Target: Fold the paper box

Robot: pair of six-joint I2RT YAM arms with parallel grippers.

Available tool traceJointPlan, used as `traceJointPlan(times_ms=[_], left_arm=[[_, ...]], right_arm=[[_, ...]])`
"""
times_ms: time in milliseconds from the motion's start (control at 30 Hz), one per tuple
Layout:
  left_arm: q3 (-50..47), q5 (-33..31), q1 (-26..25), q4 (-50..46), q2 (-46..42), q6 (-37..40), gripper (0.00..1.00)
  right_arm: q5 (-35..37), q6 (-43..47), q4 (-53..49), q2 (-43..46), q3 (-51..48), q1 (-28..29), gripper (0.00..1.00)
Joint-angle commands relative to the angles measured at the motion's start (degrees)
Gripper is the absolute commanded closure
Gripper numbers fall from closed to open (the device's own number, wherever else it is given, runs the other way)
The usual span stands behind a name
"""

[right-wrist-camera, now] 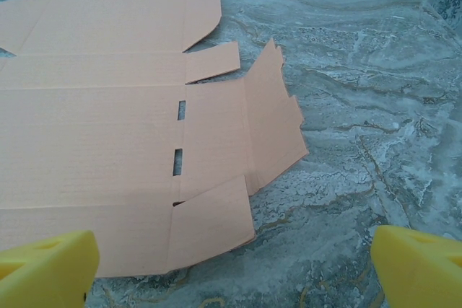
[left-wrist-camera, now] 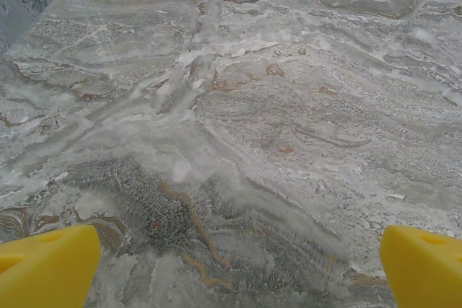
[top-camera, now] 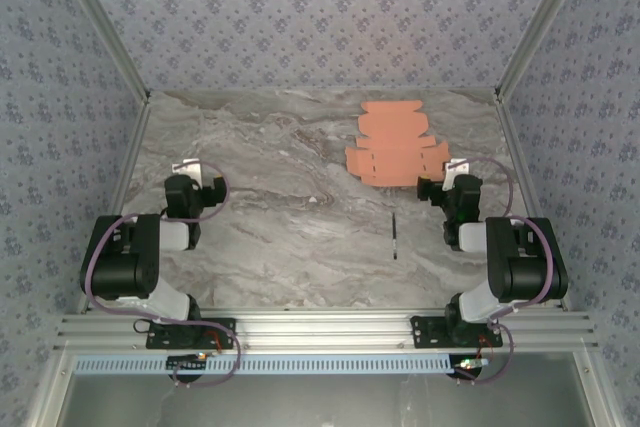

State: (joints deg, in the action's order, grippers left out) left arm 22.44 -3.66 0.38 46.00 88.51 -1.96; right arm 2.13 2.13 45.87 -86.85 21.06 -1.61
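The paper box (top-camera: pixel 396 147) is a flat salmon-orange die-cut sheet lying unfolded on the marble table, somewhat right of centre. In the right wrist view the paper box (right-wrist-camera: pixel 108 135) spreads over the left half, its side flaps and slots toward the middle. My right gripper (top-camera: pixel 438 187) sits just to the right of the sheet's near corner, open; the right gripper (right-wrist-camera: pixel 234 268) hovers over the sheet's near flap with nothing between its yellow fingertips (right-wrist-camera: pixel 50 265). My left gripper (top-camera: pixel 194 179) rests far to the left, open; the left gripper (left-wrist-camera: pixel 238 268) stands above bare marble.
A thin dark pen-like stick (top-camera: pixel 395 235) lies on the table (top-camera: pixel 280 197) in front of the sheet, left of the right arm. Patterned walls and metal rails enclose the table at the back and both sides.
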Motion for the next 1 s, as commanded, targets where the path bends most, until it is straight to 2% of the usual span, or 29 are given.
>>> traceJointPlan(times_ms=[0, 133, 233, 300, 400, 467, 500, 600, 700, 967], left_arm=[[1.9, -0.2, 0.3, -2.5, -3.0, 0.2, 0.01], [4.8, -3.2, 0.2, -16.2, -11.3, -0.7, 0.01], [5.9, -4.7, 0.2, -23.6, -17.3, -5.7, 0.01], [7.4, -2.5, 0.2, -28.6, -20.9, -10.8, 0.01], [10.9, 3.9, -0.2, -36.4, -24.9, -20.5, 0.01], [11.5, 8.9, -2.5, -36.6, -25.7, -23.2, 0.01], [11.7, 9.2, -4.9, -36.4, -26.0, -23.3, 0.01], [12.8, 5.9, -12.7, -37.0, -25.7, -22.0, 0.02], [14.5, 3.6, -18.4, -38.4, -25.0, -21.3, 0.04], [17.5, 2.2, -26.1, -38.8, -21.2, -20.1, 0.06]], right_arm=[[3.6, -1.2, -1.6, 0.7, 2.0, 0.7, 0.01], [8.9, -3.8, -15.4, 7.9, 6.0, 1.3, 0.01], [10.2, -7.6, -21.3, 13.6, 6.6, 1.0, 0.01], [9.7, -10.7, -25.9, 17.7, 7.4, 0.7, 0.01], [8.8, -16.0, -39.1, 21.3, 12.7, 0.8, 0.02], [5.6, -17.7, -43.4, 19.7, 15.8, 1.5, 0.05], [3.2, -17.6, -45.6, 17.7, 17.8, 2.0, 0.08], [-0.7, -18.8, -53.1, 10.5, 24.7, 2.3, 0.15], [-3.1, -21.6, -53.5, 7.3, 25.6, 0.8, 0.16], [-6.4, -27.1, -56.9, -0.4, 29.1, -1.3, 0.26]])
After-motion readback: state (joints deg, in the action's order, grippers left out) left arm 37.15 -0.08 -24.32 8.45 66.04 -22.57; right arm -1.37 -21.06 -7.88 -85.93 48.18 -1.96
